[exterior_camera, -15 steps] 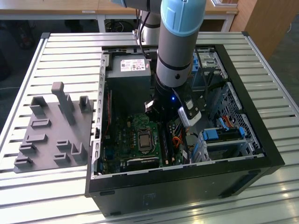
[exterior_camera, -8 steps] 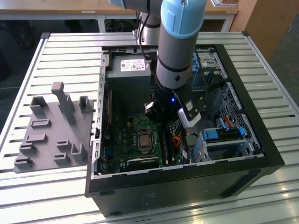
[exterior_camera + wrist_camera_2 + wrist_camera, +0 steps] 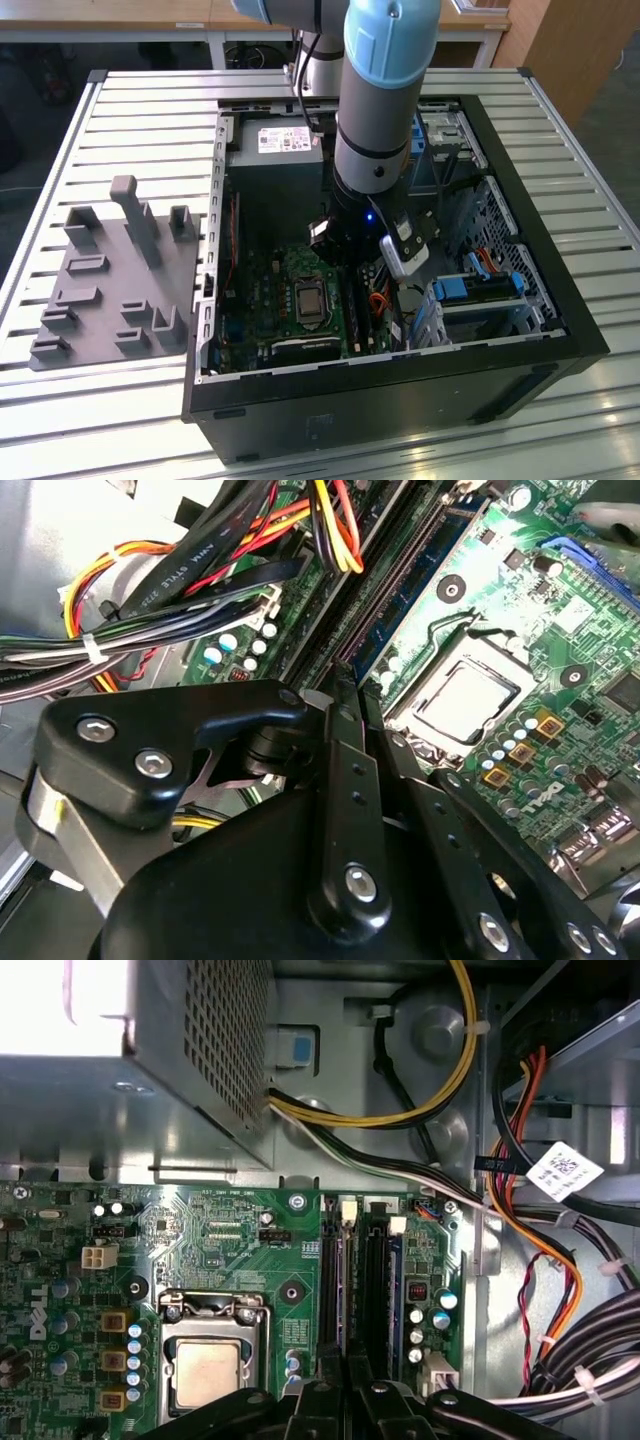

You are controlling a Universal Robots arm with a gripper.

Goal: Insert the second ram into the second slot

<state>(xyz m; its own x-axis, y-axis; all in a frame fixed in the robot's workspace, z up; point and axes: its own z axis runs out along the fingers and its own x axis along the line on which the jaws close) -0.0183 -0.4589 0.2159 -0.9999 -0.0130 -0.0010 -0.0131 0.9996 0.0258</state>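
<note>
PC case (image 3: 560, 300): on slatted table (image 3: 150, 110)
Parts jig (image 3: 110, 290): beside case, exterior view's left
Motherboard (image 3: 260, 300): in case
Gripper (image 3: 345, 1375): over RAM slots (image 3: 350, 1280), beside CPU socket (image 3: 207, 1360)

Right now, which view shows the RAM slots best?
First wrist view: the RAM slots seen square-on, nearly full length, beside the CPU socket. Second wrist view shows them obliquely, cables crossing one end. Exterior view shows dark strips partly behind the arm.
</note>
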